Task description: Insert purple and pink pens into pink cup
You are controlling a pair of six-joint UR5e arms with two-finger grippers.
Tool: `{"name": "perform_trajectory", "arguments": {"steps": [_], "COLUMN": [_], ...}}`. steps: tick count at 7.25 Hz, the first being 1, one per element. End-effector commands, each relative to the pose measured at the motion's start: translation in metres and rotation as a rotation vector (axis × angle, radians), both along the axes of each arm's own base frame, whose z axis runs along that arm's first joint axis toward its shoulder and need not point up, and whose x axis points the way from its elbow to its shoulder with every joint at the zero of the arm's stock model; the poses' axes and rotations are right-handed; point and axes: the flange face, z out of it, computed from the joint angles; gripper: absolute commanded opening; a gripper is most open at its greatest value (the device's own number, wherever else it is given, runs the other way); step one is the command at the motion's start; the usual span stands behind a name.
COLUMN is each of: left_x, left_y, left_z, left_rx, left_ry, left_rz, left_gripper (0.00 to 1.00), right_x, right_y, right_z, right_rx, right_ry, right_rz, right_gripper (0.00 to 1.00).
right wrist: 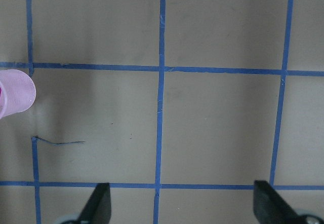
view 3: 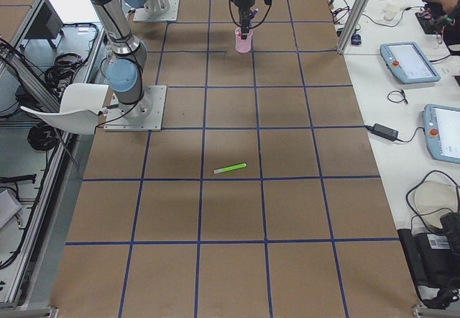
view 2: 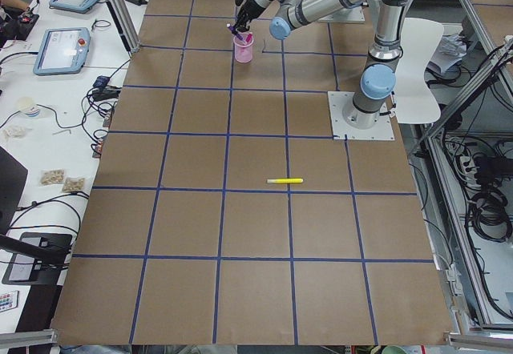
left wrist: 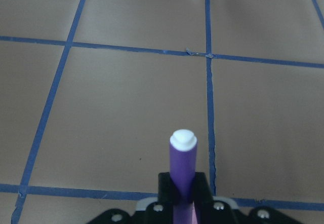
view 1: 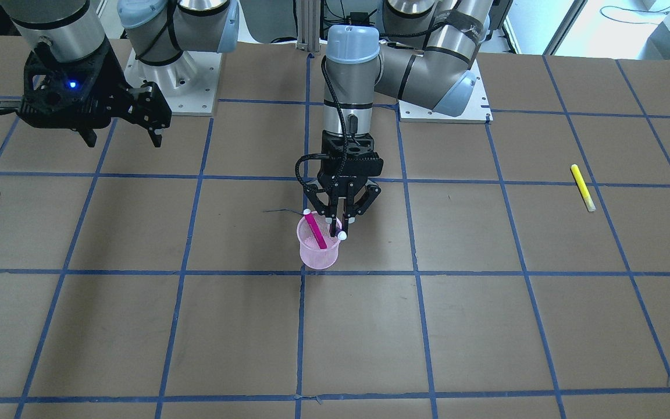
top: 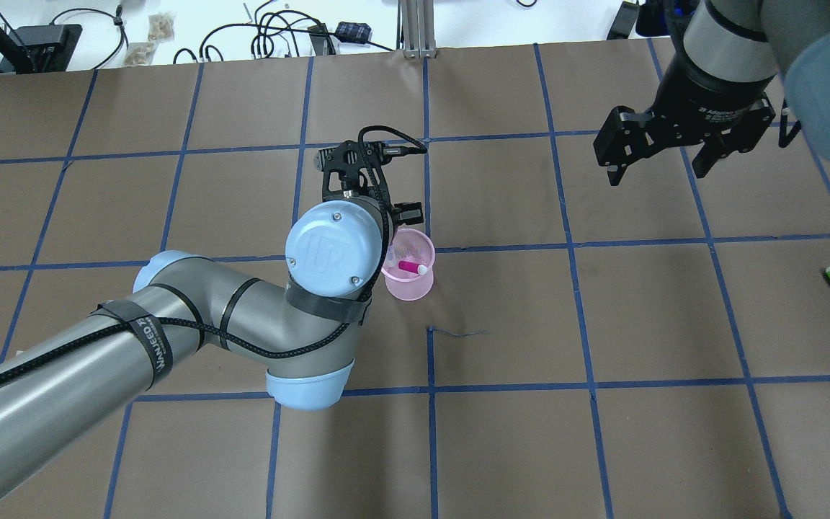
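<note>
Exterior front-facing: left tool (view 1: 340, 222) clamped on the purple pen (left wrist: 183, 163), its end at the pink cup (view 1: 319, 253) rim, middle of the bench (view 1: 486, 326); pink pen (view 1: 315, 230) already inside. Next I'd lower, then release. The right tool (top: 656, 174) hangs spread.

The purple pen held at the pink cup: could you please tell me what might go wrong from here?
The left end effector holds the purple pen with its white tip near the rim of the pink cup; lowered off-centre, it might catch the rim and tip the cup. The pink pen leans across the inside and could block it.
</note>
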Motion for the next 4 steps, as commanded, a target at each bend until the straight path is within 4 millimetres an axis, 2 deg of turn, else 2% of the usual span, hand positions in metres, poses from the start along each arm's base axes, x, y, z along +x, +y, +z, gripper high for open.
{"name": "perform_trajectory", "arguments": {"steps": [1,4], "left_x": [-0.0016,-0.0095], "left_y": [-0.0027,-0.0009], "left_z": [-0.0161,-0.0229], "left_rx": [0.029,0.038], "left_ry": [-0.006,-0.010], "left_rz": [0.001,-0.010], "left_gripper": [0.00,0.00], "right_x": [0.0002,-0.0001], "right_y": [0.0003,0.0006], "right_z": [-0.0011,-0.0008], "right_rx": [0.002,0.005], "right_ry": [0.000,0.003], "right_rz": [-0.002,-0.002], "right_gripper": [1.00,1.00]}}
